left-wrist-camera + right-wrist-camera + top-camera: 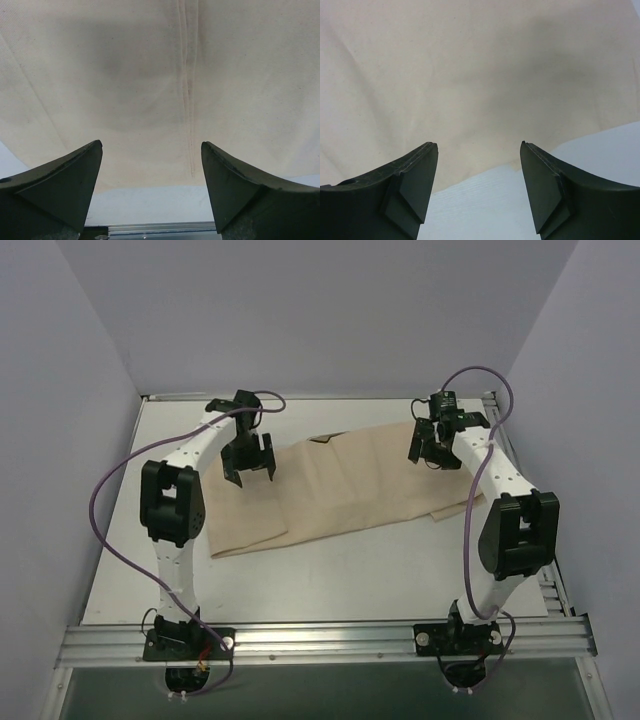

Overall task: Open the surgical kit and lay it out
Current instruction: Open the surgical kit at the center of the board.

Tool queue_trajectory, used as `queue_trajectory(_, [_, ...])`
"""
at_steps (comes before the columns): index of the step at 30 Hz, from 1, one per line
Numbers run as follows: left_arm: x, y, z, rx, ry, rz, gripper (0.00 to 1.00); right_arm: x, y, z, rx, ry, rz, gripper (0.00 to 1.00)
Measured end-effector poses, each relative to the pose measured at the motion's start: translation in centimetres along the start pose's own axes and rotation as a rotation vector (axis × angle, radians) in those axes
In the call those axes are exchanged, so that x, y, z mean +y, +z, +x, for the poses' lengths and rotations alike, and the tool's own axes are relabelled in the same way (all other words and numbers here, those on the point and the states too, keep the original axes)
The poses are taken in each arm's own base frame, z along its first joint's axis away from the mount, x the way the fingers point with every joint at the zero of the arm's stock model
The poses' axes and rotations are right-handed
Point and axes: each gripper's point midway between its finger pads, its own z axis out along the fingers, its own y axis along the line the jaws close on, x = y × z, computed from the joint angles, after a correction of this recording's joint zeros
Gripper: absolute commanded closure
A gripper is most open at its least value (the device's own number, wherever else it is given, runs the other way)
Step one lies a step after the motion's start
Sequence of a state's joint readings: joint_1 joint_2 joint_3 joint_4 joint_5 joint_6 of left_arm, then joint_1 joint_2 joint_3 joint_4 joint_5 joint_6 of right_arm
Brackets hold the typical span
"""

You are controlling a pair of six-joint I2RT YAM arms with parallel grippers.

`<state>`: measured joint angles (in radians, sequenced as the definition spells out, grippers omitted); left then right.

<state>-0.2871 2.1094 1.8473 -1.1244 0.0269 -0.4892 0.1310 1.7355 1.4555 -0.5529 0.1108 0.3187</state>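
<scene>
Beige cloth wrap [340, 490] lies creased on rear half of tabletop [330, 580], spanning from left-centre toward right rear corner. Left gripper [248, 465] over wrap's left part, jaws wide, nothing between. Right gripper [428, 452] over wrap's right end, jaws wide, empty. Stitched seam [187, 85] runs below left fingers.

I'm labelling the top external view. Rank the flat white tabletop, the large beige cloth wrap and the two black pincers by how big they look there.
1. Flat white tabletop
2. Large beige cloth wrap
3. Left black pincer and right black pincer: they look alike, so I won't rank them.
</scene>
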Motion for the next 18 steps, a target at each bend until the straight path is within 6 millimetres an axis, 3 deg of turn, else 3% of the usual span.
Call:
queue_trajectory(9, [-1.7, 1.6, -1.1, -0.024, 0.061, -0.101, 0.13, 1.8, -0.4, 0.5, 0.017, 0.035, -0.111, 0.34])
queue_trajectory(16, [0.5, 5.5, -0.2, 0.042, 0.096, -0.279, 0.18, 2.0, -0.7, 0.5, 0.016, 0.037, -0.126, 0.35])
queue_trajectory(18, [0.9, 5.5, -0.3, 0.044, 0.101, -0.297, 0.19, 2.0, -0.7, 0.5, 0.016, 0.038, -0.126, 0.35])
